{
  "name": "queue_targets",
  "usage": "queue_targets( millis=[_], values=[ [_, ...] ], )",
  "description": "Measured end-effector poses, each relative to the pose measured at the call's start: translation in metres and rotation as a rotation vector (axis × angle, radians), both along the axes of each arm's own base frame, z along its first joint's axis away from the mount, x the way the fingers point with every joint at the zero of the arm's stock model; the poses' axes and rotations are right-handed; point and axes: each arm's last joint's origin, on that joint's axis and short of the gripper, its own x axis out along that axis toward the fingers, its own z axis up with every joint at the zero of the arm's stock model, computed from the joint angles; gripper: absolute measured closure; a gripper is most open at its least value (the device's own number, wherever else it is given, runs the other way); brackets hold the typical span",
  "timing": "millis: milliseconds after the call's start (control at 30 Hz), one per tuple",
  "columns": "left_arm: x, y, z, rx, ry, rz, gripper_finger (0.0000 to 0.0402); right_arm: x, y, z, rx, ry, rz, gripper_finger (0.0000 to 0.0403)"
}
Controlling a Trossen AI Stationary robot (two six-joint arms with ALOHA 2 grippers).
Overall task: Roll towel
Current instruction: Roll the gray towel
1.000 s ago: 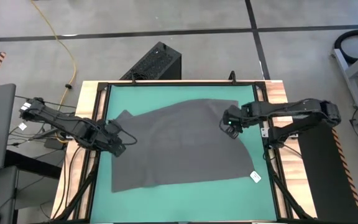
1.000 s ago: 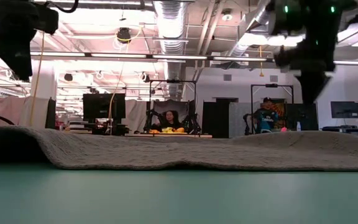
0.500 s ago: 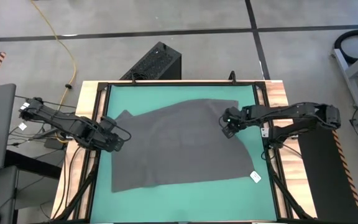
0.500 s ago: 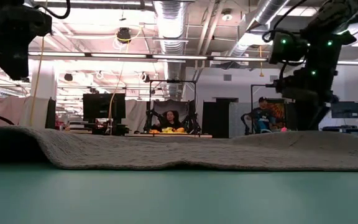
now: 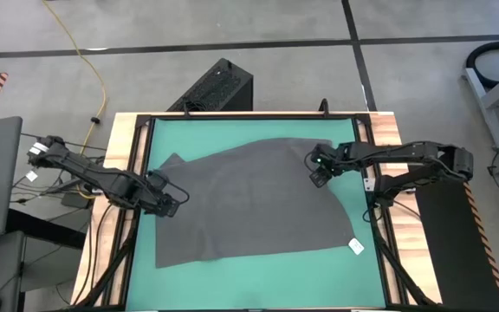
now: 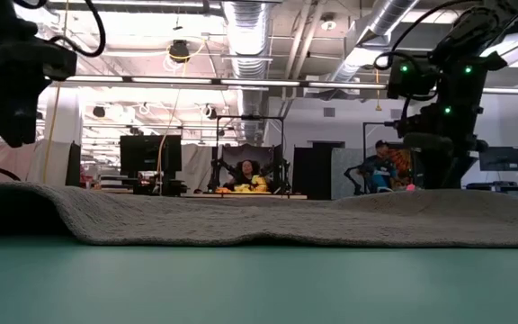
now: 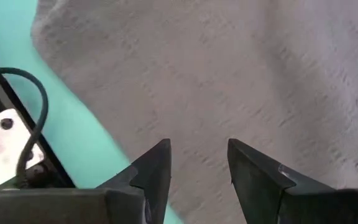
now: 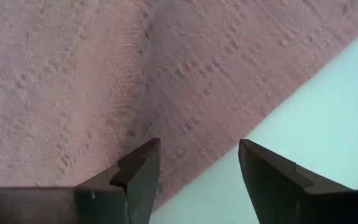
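Left pincer [image 5: 170, 205] is seen released over the left edge of the towel [image 5: 249, 199], fingers [image 7: 151, 168] parted with nothing between them, grey cloth and a strip of green desk [image 5: 258, 269] visible below in the left wrist view. Right pincer [image 5: 319, 173] is likewise released, set above the towel's right edge near its far right corner; in the right wrist view its fingers [image 8: 143, 169] are spread over the cloth border, with bare green surface beside it. No cloth is gripped by either pincer. Towel is laid out flat and unrolled across the middle of the desk, skewed, with a small white tag [image 5: 355, 247] at the near right corner. In the low view the towel [image 6: 268, 220] is seen as a low rumpled ridge across the desk, right pincer [image 6: 439, 171] close over it, left arm [image 6: 12, 72] held higher. A black box [image 5: 217, 87] is seen on the floor beyond the desk, and a yellow cable [image 5: 89, 61] is trailed over the floor.
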Motion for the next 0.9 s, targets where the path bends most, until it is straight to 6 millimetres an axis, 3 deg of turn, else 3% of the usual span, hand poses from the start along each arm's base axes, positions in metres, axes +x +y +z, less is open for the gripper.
queue_targets(
  millis=[300,533,900],
  values=[
    [-0.007,0.002,0.009,0.052,0.035,0.087,0.0255,-0.007,-0.005,-0.018,0.02,-0.064,-0.126,0.0158],
    [-0.006,0.001,0.008,0.07,0.023,0.128,0.0255,-0.014,-0.005,-0.021,-0.027,0.011,-0.154,0.0158],
    [0.0,0.0,0.001,0.083,0.078,0.181,0.0255,-0.005,-0.009,-0.018,-0.087,-0.065,-0.149,0.0158]
  ],
)
